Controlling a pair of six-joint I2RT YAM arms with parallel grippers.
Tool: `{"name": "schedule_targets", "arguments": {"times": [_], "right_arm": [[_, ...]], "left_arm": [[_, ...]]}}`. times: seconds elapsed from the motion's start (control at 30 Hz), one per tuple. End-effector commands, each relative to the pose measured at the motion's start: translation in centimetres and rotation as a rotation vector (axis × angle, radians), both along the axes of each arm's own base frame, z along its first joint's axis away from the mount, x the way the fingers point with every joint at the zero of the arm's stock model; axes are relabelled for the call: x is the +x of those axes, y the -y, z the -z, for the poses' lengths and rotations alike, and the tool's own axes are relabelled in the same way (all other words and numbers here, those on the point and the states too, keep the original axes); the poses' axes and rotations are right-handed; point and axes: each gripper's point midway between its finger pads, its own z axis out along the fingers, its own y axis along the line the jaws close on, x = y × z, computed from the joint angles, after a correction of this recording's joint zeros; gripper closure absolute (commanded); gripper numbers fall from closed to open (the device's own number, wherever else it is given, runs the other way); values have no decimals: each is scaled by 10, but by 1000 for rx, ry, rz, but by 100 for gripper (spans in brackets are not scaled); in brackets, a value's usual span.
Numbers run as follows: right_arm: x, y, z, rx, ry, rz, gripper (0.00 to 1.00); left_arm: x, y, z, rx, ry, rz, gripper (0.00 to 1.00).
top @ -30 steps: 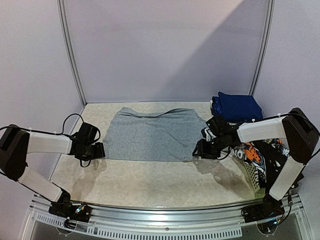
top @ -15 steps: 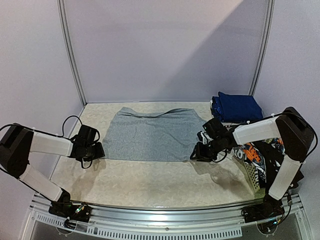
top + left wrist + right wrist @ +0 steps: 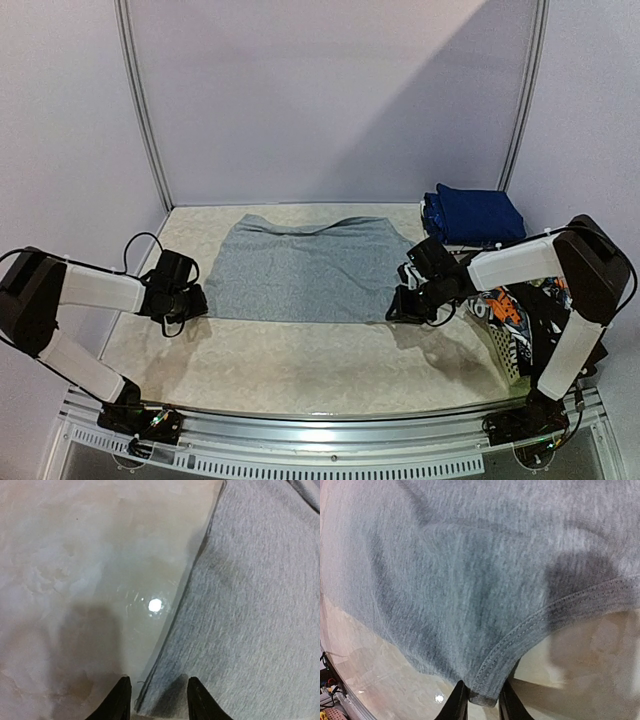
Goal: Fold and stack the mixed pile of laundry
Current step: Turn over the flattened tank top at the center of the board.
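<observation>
- Because it carries everything, the pale marbled table [image 3: 300, 370] comes first: a wide bare band lies between the arm bases and the cloth, and only a thin strip shows at the back wall.
- The grey knit shirt [image 3: 300, 270] lies spread flat mid-table, its long axis running left to right. Its near hem is a straight edge stretching from one arm to the other.
- The white lattice plastic basket [image 3: 505, 355] stands at the right edge, just beside the right arm. It holds orange-black-white printed garments [image 3: 505, 310] that are not yet folded.
- The folded navy blue cloth stack [image 3: 475, 215] sits in the far right corner, near the shirt's far right corner.
- The black left fingers [image 3: 197, 300] are at the shirt's near-left corner, low on the table. They stand partly apart with the hem corner in the gap, not clearly clamped on it.
- The black right fingers [image 3: 398, 306] are at the near-right corner, drawn narrow, and the stitched hem corner appears pinched between them.
- Each arm is nearest its own corner, and the cloth extends away from both toward the back wall. A fold carrying the near hem over the shirt looks likely, with the navy stack and basket the obstacles on the right.
</observation>
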Motion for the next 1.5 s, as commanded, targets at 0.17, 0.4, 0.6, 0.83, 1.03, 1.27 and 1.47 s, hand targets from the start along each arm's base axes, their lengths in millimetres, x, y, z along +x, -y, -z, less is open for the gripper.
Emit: {"name": "schedule_targets", "arguments": {"times": [0.17, 0.4, 0.6, 0.83, 1.03, 1.27, 1.47], "right_arm": [[-8, 8, 18, -56, -31, -8, 86], [-8, 7, 23, -61, -37, -21, 91], [-6, 9, 23, -75, -24, -18, 100], [0, 15, -6, -102, 25, -14, 100], [9, 25, -76, -131, 143, -17, 100], [15, 33, -173, -100, 320, -16, 100], [7, 41, -273, -10, 495, -19, 100]], "left_arm": [[-23, -6, 4, 45, -104, -7, 61], [-14, 0, 14, 42, -104, 2, 72], [-2, 16, 11, 4, -47, 42, 100], [-3, 20, -27, 31, 25, 69, 100], [-10, 15, -98, 29, 157, 80, 100], [-27, 8, -180, 7, 299, 98, 100], [-38, 10, -251, -31, 432, 135, 100]]}}
